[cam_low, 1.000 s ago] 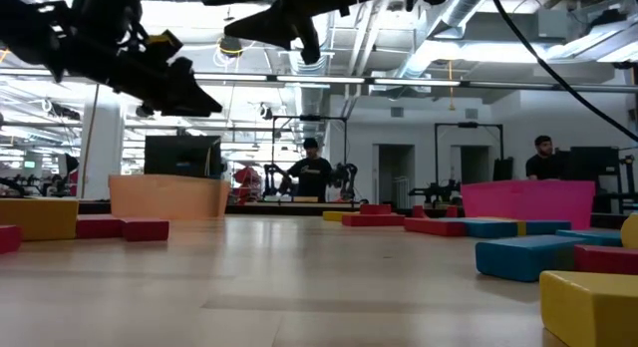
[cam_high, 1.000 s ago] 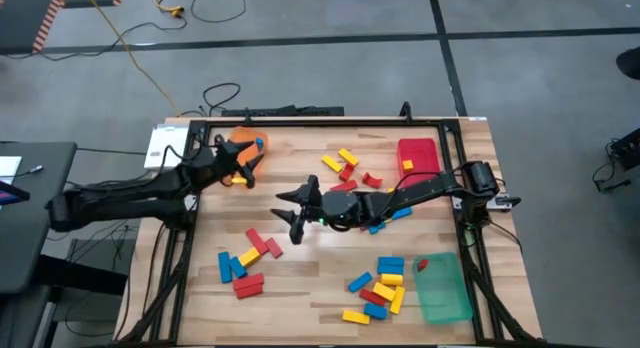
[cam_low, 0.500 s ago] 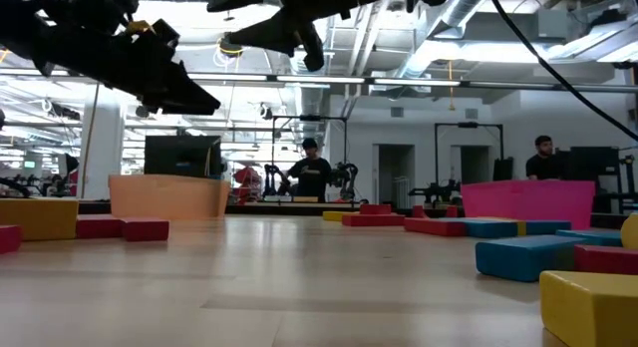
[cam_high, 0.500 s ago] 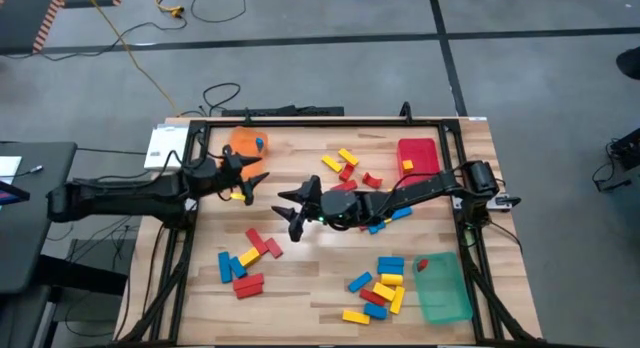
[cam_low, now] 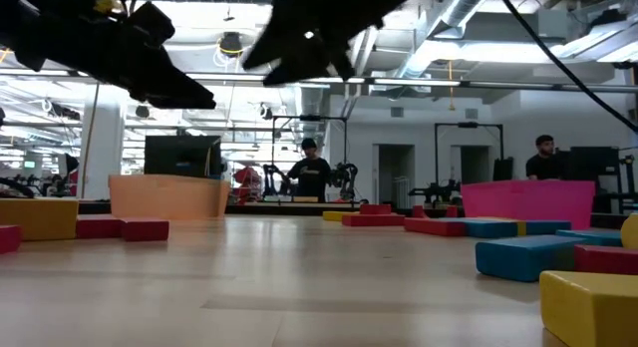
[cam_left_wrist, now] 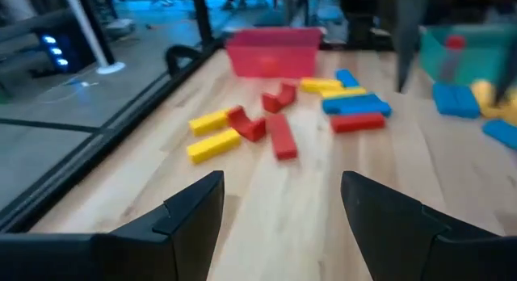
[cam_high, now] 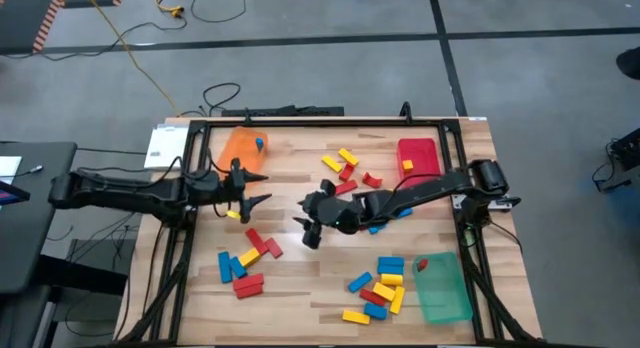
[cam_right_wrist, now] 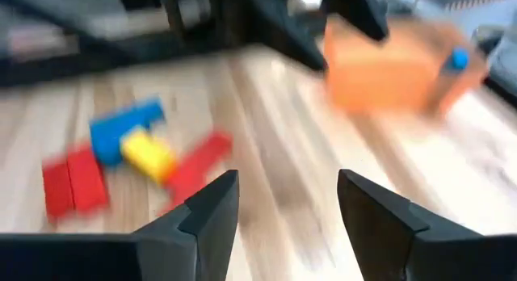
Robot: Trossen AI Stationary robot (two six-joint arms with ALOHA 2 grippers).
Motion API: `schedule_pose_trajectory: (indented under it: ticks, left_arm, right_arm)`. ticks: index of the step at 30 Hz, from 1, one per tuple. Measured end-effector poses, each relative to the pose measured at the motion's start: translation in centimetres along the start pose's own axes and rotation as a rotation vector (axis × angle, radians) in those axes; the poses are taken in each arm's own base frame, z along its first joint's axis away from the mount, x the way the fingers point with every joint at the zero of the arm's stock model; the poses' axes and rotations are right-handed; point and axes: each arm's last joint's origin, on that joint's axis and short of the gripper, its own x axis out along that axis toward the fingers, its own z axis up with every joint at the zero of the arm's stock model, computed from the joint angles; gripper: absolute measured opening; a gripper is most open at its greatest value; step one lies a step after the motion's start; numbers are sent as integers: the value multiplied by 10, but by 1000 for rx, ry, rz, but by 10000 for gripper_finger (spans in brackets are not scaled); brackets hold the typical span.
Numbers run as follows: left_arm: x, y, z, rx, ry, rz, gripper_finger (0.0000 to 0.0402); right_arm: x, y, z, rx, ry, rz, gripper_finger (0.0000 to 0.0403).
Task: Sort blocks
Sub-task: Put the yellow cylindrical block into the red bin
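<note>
Risk: both arms are facing each other mid-bench | left hand [cam_high: 243, 196] and right hand [cam_high: 306, 226] hanging apart, empty | elbows possibly scattering blocks [cam_high: 250, 260].

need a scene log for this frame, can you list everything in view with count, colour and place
orange tray: one, orange, far left of table, a blue block in it
red tray: one, red, far right, a yellow block in it
green tray: one, green, near right, a red block in it
loose blocks: roughly thirty, red, yellow and blue, in clusters at far centre, near left and near right
table: one, light wood, dark frame
people: two, in the room behind, low view
left gripper: open, empty, over left of table
right gripper: open, empty, over table centre
</note>
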Motion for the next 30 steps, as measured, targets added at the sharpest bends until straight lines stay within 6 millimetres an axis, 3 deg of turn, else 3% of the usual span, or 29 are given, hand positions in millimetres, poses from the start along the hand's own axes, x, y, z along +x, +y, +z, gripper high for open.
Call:
schedule_pose_trajectory:
  ticks: [6, 14, 22, 30]
  left_arm:
    - [-4, -16, -7, 67, 59, -161, 246]
    - [-13, -38, -12, 97, 107, -358, 245]
    - [-18, -49, -11, 22, 108, -423, 245]
    - [-23, -56, -19, -44, 202, -460, 245]
  right_arm:
    - [-21, 4, -17, -61, 212, -25, 225]
    - [-55, 25, -30, -176, 338, 11, 225]
    - [-87, 33, -38, -241, 430, 21, 225]
    - [-105, 42, -56, -262, 593, 49, 225]
